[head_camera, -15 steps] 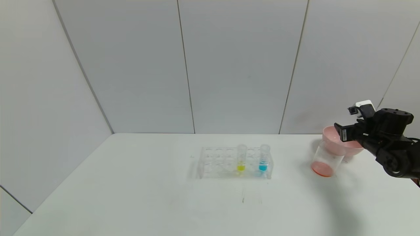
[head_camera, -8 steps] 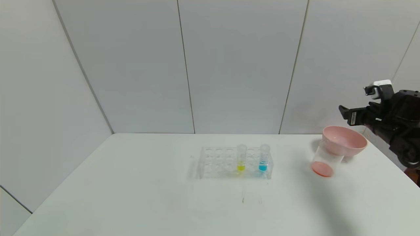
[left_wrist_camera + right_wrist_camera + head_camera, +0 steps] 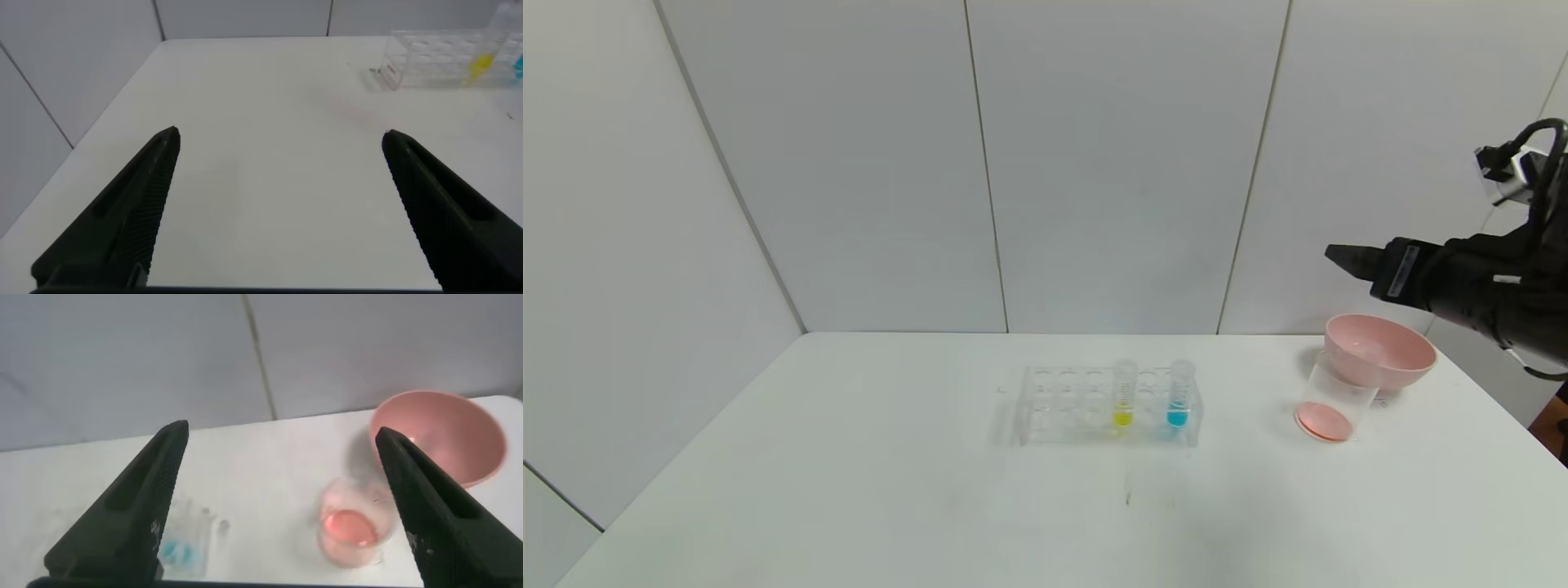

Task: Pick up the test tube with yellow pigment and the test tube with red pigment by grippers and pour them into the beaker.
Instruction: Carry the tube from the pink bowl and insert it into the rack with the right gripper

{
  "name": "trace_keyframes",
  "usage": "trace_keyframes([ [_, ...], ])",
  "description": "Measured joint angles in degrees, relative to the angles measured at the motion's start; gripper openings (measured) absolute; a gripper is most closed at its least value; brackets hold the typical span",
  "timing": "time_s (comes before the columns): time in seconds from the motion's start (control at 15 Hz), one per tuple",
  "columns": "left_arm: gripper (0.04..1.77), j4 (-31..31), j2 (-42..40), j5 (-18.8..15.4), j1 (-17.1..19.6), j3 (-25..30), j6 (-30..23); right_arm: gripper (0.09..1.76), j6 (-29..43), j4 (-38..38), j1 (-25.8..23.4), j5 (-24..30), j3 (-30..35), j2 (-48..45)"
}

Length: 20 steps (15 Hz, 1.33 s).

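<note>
Right end effector raised over the bench's right edge, holding nothing.

The bench [image 3: 849, 490] carries a clear rack [image 3: 1107, 404] at frame centre; the test tube with yellow pigment [image 3: 1124, 394] stands upright in it, long axis vertical, well left of the right end effector [image 3: 1339, 257]. Only the wrist views show finger spread: right end effector open above the beaker [image 3: 353, 531] (red liquid inside) and pink bowl [image 3: 437, 437]; left end effector [image 3: 282, 204] open over bare bench.

White bench [image 3: 849, 490]; clear rack [image 3: 1062, 404] with a yellow-bottomed tube [image 3: 1124, 396] and a blue-bottomed tube [image 3: 1179, 396]; clear beaker [image 3: 1331, 404] tinted red-orange at its base; pink bowl [image 3: 1380, 351]; black right gripper [image 3: 1347, 257] with white label; black left gripper [image 3: 278, 204]
</note>
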Motion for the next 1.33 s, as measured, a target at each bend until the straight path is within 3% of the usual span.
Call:
trace_keyframes([
  [0.27,1.76,0.00,0.00,0.02,0.00,0.00,0.00,1.67,2.38,0.57,21.60,-12.82,8.41,-7.72],
  [0.4,1.76,0.00,0.00,0.00,0.00,0.00,0.00,1.68,2.95,-6.49,30.26,-21.58,13.92,-7.11],
  [0.53,1.76,0.00,0.00,0.00,0.00,0.00,0.00,1.68,3.08,-15.17,35.04,-26.61,18.44,-3.25],
  [0.8,1.76,0.00,0.00,0.00,0.00,0.00,0.00,1.69,2.99,-24.82,40.29,-29.49,21.88,7.80],
  [1.33,1.76,0.00,0.00,0.00,0.00,0.00,0.00,1.70,0.00,-25.30,39.50,-29.21,6.73,25.14],
])
